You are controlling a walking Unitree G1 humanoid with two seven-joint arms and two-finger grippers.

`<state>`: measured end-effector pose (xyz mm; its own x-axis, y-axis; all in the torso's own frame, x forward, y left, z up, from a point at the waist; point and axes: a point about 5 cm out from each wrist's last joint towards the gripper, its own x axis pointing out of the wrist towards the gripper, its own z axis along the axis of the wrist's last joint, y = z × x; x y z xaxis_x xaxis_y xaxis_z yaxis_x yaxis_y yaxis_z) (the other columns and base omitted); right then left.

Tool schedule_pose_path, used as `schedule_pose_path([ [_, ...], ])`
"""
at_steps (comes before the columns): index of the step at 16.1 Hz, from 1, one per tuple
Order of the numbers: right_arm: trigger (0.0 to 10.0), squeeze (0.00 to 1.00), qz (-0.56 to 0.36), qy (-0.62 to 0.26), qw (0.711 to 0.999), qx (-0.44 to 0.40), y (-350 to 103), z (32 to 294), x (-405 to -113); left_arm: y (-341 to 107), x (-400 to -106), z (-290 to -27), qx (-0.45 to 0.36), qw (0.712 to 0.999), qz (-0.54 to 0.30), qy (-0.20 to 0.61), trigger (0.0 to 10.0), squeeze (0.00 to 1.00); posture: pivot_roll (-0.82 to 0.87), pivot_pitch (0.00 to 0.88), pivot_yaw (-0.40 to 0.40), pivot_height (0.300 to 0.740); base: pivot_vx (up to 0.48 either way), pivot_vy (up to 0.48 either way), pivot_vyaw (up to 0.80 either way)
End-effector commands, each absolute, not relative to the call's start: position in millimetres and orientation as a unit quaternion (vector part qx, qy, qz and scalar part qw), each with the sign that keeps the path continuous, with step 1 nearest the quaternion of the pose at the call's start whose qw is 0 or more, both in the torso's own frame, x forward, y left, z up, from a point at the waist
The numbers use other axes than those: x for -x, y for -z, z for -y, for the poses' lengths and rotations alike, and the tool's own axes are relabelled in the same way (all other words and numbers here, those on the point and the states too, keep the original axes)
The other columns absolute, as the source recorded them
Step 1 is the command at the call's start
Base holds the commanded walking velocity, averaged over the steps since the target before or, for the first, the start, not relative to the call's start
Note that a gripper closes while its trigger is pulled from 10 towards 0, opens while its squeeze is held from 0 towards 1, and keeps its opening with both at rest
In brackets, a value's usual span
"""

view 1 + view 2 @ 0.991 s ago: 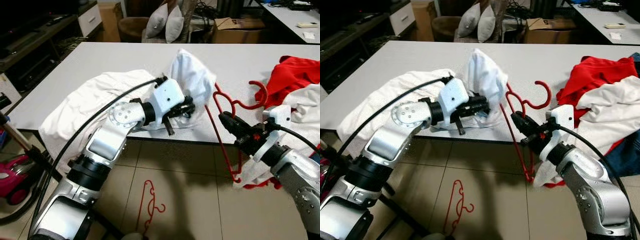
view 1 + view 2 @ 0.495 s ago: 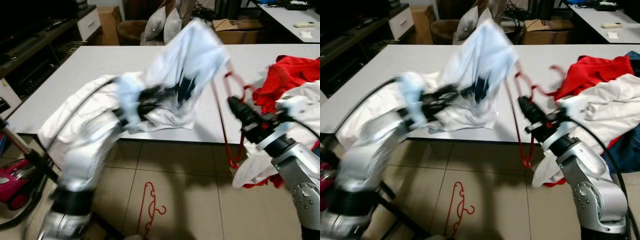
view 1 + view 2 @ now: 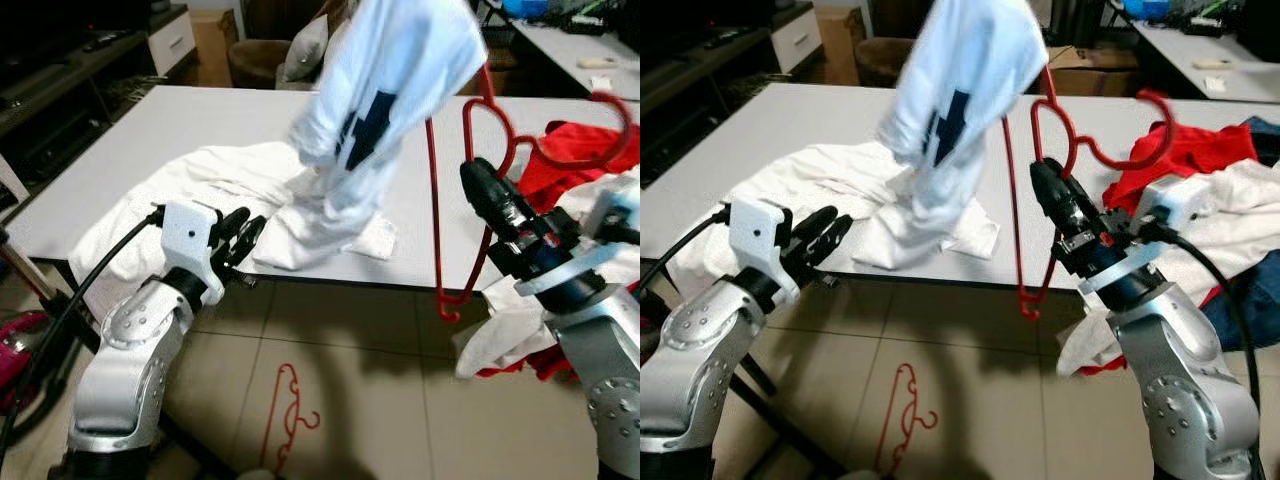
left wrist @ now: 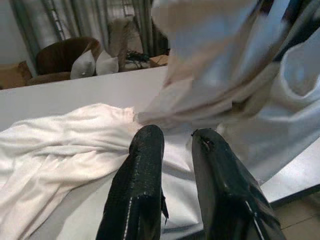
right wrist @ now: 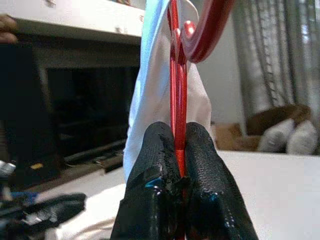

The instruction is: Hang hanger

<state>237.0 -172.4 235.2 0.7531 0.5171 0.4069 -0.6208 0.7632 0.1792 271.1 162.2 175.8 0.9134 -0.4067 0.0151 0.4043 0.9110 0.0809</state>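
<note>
A long grey table [image 3: 180, 120] runs across the scene. A rumpled white cloth [image 3: 190, 195] lies on its near left part, spilling over the near edge. At the right end sits a heap of laundry: a red garment [image 3: 580, 150] with white fabric [image 3: 1240, 215] on it and something blue [image 3: 1255, 300] at the far right. A second red hanger [image 3: 290, 410] lies on the tiled floor [image 3: 390, 400]. Beyond the table stand grey cushions [image 3: 308, 48] and a cardboard box [image 3: 1085, 75].

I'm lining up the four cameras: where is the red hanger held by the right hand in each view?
Left eye view: red hanger, right of centre, above the right hand.
Right eye view: centre.
Left wrist view: cannot make it out.
Right wrist view: upright between the fingers.
Shared landmark: white shirt draped on it.
</note>
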Motion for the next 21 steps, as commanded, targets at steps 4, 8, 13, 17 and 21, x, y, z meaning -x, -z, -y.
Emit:
schedule_pose_path([
  [4,10.0,0.0,0.205,-0.335,0.905,-0.163,-256.4,177.5,-229.2,-175.7,-264.9,-169.1,-0.055,0.98,0.006,0.191,10.0,0.0,0.03,0.0,0.025,0.74,-0.265,0.0,0.0],
  [8,10.0,0.0,0.198,-0.347,0.902,-0.164,-260.3,180.9,-220.3,-176.0,-262.8,-173.1,-0.063,0.98,0.001,0.189,10.0,0.0,0.02,0.0,0.027,0.74,-0.127,0.0,0.0],
  [13,10.0,0.0,0.163,-0.37,0.897,-0.18,-254.9,181.3,-197.1,-164.0,-255.0,-181.6,-0.049,0.982,-0.026,0.179,10.0,0.0,0.01,0.007,0.03,0.74,0.0,0.0,0.0],
  [17,10.0,0.0,0.057,-0.364,0.909,-0.194,-208.1,177.4,-178.7,-138.5,-234.6,-187.1,-0.035,0.981,-0.067,0.176,10.0,0.0,0.01,0.039,0.024,0.74,0.0,0.0,0.0],
  [21,10.0,0.0,-0.02,-0.287,0.942,-0.174,-159.7,178.7,-181.4,-113.3,-215.3,-210.6,-0.04,0.99,-0.077,0.112,10.0,0.0,0.0,0.06,0.015,0.74,0.0,0.0,0.0],
])
